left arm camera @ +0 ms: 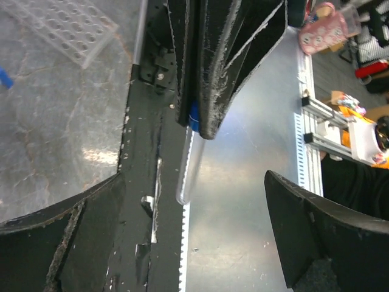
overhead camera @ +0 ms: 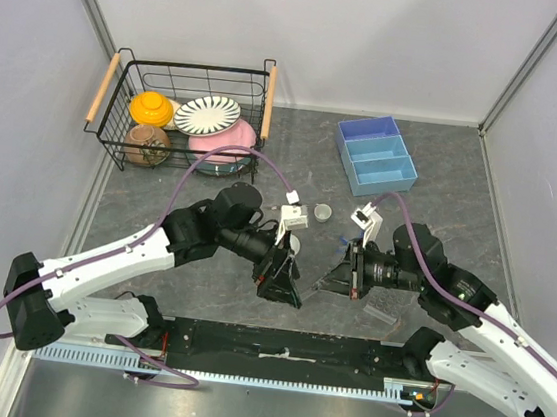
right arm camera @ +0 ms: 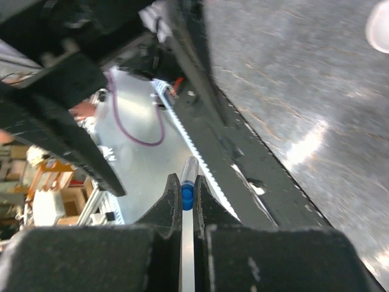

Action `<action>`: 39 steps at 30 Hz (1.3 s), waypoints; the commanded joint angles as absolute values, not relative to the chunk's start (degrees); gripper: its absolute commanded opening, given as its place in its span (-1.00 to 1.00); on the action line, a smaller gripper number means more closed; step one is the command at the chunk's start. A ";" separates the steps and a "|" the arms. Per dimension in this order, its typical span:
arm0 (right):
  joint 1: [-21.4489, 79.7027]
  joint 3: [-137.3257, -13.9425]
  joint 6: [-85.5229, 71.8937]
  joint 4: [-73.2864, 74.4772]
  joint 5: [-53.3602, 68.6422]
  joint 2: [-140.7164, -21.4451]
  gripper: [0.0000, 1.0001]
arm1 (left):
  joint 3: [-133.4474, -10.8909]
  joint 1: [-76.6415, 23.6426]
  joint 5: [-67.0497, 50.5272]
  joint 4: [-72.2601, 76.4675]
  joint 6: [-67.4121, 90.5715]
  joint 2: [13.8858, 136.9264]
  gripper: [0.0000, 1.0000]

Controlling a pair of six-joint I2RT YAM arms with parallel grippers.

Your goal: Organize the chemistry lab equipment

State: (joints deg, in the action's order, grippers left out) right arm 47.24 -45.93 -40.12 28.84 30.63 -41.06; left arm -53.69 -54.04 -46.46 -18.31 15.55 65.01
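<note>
My right gripper (right arm camera: 185, 182) is shut on a small clear blue-capped tube (right arm camera: 187, 193), gripping it at the cap, with the clear end sticking out past the fingertips. In the top view the right gripper (overhead camera: 337, 279) faces my left gripper (overhead camera: 280, 281) well above the table's near middle. In the left wrist view the tube (left arm camera: 186, 164) hangs from the right gripper's fingers (left arm camera: 213, 91), just ahead of my wide-open, empty left gripper (left arm camera: 193, 180). The clear tube rack (left arm camera: 64, 27) lies beyond; it also shows in the top view (overhead camera: 381, 311). A tiny white cup (overhead camera: 322, 213) stands behind the grippers.
A black wire basket (overhead camera: 183, 117) with crockery stands at the back left. Blue trays (overhead camera: 375, 155) sit at the back right. The black base rail (overhead camera: 283, 348) runs along the near edge. A blue stick's end (left arm camera: 3, 78) lies on the table.
</note>
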 commanded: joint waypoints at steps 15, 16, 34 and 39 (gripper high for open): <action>47.46 -58.09 -45.69 67.31 -22.84 -49.65 -1.00 | -57.75 -53.88 -22.85 -34.19 12.57 58.01 1.00; 47.46 -57.92 -46.49 68.28 -24.33 -49.75 -1.00 | -57.40 -53.88 -22.85 -34.28 12.39 57.83 0.99; 47.46 -46.58 -63.01 67.85 -31.81 -47.46 -1.00 | -55.37 -53.79 -24.96 -34.45 8.09 58.36 0.99; 47.46 -45.36 -65.12 65.75 -34.19 -47.99 -1.00 | -55.55 -53.79 -24.61 -34.72 7.38 58.18 0.99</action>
